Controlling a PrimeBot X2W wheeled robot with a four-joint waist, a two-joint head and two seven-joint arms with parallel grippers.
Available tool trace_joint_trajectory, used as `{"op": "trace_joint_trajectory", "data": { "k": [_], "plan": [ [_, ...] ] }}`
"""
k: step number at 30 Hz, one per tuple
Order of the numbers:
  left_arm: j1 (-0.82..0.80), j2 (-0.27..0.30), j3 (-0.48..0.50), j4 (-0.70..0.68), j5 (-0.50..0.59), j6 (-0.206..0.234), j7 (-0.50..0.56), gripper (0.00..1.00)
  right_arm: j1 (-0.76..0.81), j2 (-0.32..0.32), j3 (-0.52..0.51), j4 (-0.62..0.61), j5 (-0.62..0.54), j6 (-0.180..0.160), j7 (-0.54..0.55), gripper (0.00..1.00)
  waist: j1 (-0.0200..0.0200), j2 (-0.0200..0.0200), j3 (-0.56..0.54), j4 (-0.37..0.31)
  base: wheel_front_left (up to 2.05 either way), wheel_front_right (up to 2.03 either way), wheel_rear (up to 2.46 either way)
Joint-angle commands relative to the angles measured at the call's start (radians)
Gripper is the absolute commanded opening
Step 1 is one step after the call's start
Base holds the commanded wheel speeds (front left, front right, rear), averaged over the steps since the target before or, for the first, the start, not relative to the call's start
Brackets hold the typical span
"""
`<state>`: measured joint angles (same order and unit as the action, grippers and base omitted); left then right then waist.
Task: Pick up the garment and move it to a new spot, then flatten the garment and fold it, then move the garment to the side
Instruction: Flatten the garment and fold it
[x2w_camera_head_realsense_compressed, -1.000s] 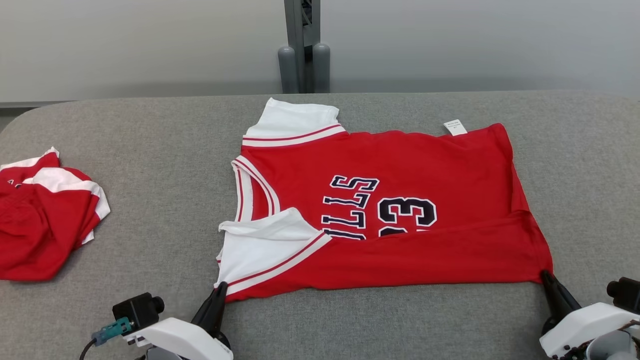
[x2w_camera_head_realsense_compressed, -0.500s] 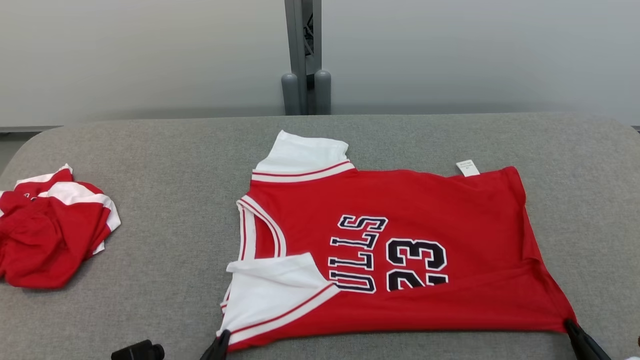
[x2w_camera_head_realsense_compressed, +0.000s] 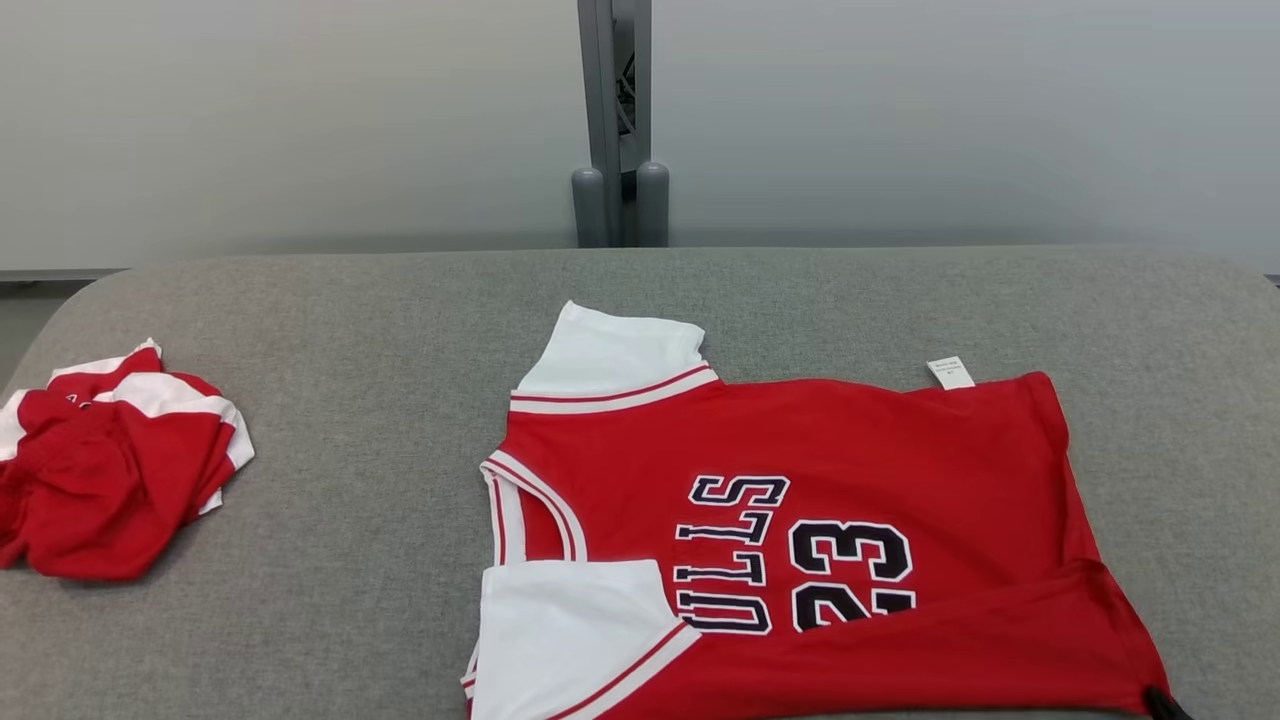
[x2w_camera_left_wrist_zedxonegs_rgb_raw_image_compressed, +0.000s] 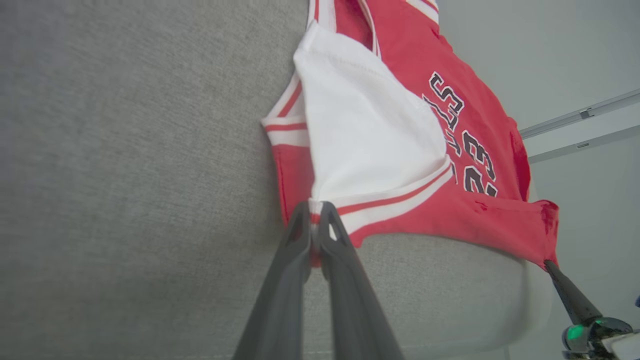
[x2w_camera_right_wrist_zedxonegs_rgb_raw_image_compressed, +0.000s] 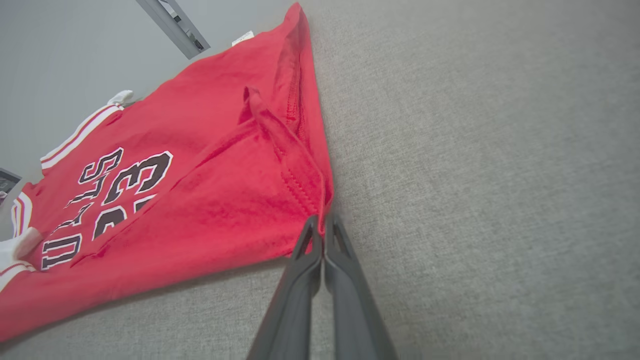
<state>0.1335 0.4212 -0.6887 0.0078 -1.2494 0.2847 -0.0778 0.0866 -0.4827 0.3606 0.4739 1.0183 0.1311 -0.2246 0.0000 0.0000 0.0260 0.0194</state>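
The red jersey with white sleeves and dark lettering (x2w_camera_head_realsense_compressed: 800, 470) lies spread across the middle of the grey cloth-covered bench (x2w_camera_head_realsense_compressed: 350, 330), neck to the robot's left and hem to its right. A white care label (x2w_camera_head_realsense_compressed: 950, 373) sticks out at its far edge. Along the near edge a band of red cloth is turned up over the body and hides the bottom of the number, and the near white sleeve (x2w_camera_head_realsense_compressed: 570, 630) lies folded onto the chest.

The step in hand looks like flattening, pulling the near edge out toward the robot. To do it well, both corners should travel together at one height, with the cloth between them just taut. That way the near edge runs straight and the far edge does not drag. The diagonal ridge near the hem will need smoothing.

In its wrist view the left claw (x2w_camera_left_wrist_zedxonegs_rgb_raw_image_compressed: 314, 210) is pinched shut on the near corner at the sleeve end, with white-and-red banding caught between its tips. The right claw (x2w_camera_right_wrist_zedxonegs_rgb_raw_image_compressed: 322, 222) is closed on the near hem corner, gripping the stitched red edge, and its dark tip shows at the jersey's lower right corner in the head view.

A crumpled red-and-white garment (x2w_camera_head_realsense_compressed: 110, 480) sits well apart at the bench's left end. A grey metal post (x2w_camera_head_realsense_compressed: 613, 120) stands behind the bench.
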Motion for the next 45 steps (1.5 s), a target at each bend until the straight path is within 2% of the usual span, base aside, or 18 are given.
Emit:
{"op": "trace_joint_trajectory", "data": {
  "k": [1,2,3,4,5,6,11,15,18,23,25,29,31,32,36,40,45],
  "plan": [
    [-0.006,0.0,0.008,0.008,0.008,0.008,-0.01,0.0,0.013,-0.002,-0.007,0.003,-0.008,-0.001,0.005,0.0,0.0,0.0,-0.007,0.002,0.0,0.0,0.0],
    [-0.007,-0.003,0.01,0.012,0.01,0.013,-0.016,0.07,0.017,-0.001,-0.01,0.004,-0.01,-0.001,0.005,0.0,0.0,0.0,-0.01,0.002,0.0,0.0,0.0],
    [-0.006,-0.004,0.01,0.017,0.013,0.018,-0.02,0.44,0.021,0.0,-0.015,0.006,-0.013,-0.001,0.008,0.0,0.0,0.0,-0.013,0.001,0.0,0.0,0.0],
    [-0.006,-0.005,0.014,0.02,0.017,0.026,-0.028,1.0,0.023,0.0,-0.024,0.009,-0.017,-0.001,0.003,0.39,0.0,0.0,-0.015,0.0,0.0,0.0,0.0],
    [-0.005,-0.006,0.02,0.024,0.019,0.036,-0.036,1.0,0.022,0.001,-0.035,0.01,-0.023,-0.001,-0.002,0.93,0.0,0.0,-0.017,-0.001,0.0,0.0,0.0],
    [-0.007,-0.005,0.023,0.027,0.025,0.039,-0.044,1.0,0.022,0.002,-0.049,0.007,-0.032,-0.001,-0.01,1.0,0.0,0.0,-0.018,-0.003,0.0,0.0,0.0],
    [-0.039,-0.005,0.078,0.03,0.057,0.035,-0.128,1.0,0.003,0.011,-0.109,-0.043,-0.107,-0.001,-0.035,1.0,0.0,0.0,-0.01,-0.015,0.0,0.0,0.0],
    [-0.116,0.011,0.109,0.032,0.106,0.032,-0.15,1.0,-0.019,0.039,-0.145,-0.108,-0.192,-0.001,-0.042,1.0,0.0,0.0,0.006,-0.026,0.0,0.0,0.0],
    [-0.212,0.028,0.104,0.059,0.153,0.017,-0.147,1.0,-0.034,0.069,-0.162,-0.16,-0.255,-0.001,-0.042,1.0,0.0,0.0,0.028,-0.036,0.0,0.0,0.0],
    [-0.409,0.022,0.084,0.154,0.195,-0.022,-0.083,1.0,-0.085,0.108,-0.14,-0.196,-0.342,-0.001,-0.043,1.0,0.0,0.0,0.07,-0.072,0.0,0.0,0.0],
    [-0.499,0.018,0.065,0.195,0.207,-0.051,-0.036,1.0,-0.113,0.121,-0.132,-0.198,-0.366,-0.001,-0.042,1.0,0.0,0.0,0.097,-0.089,0.0,0.0,0.0],
    [-0.688,0.014,0.04,0.281,0.181,-0.163,0.099,1.0,-0.169,0.144,-0.106,-0.206,-0.389,-0.001,-0.043,1.0,0.0,0.0,0.163,-0.124,0.0,0.0,0.0],
    [-0.781,0.026,0.033,0.336,0.163,-0.202,0.185,1.0,-0.205,0.151,-0.091,-0.203,-0.394,-0.001,-0.042,1.0,0.0,0.0,0.198,-0.146,0.0,0.0,0.0],
    [-0.781,0.026,0.033,0.336,0.163,-0.202,0.185,1.0,-0.205,0.151,-0.091,-0.203,-0.394,-0.001,-0.042,1.0,0.0,0.0,0.198,-0.146,0.0,0.0,0.0],
    [-0.952,0.032,0.02,0.456,0.137,-0.239,0.361,1.0,-0.276,0.164,-0.063,-0.189,-0.404,-0.001,-0.042,1.0,0.0,0.0,0.268,-0.185,0.0,0.0,0.0],
    [-1.103,0.039,-0.001,0.557,0.129,-0.237,0.524,1.0,-0.329,0.177,-0.047,-0.184,-0.406,-0.001,-0.043,1.0,0.0,0.0,0.331,-0.216,0.0,0.0,0.0],
    [-1.249,0.052,-0.033,0.666,0.149,-0.239,0.671,1.0,-0.377,0.194,-0.033,-0.183,-0.402,-0.001,-0.043,1.0,0.0,0.0,0.398,-0.252,0.0,0.0,0.0]
  ]
}}
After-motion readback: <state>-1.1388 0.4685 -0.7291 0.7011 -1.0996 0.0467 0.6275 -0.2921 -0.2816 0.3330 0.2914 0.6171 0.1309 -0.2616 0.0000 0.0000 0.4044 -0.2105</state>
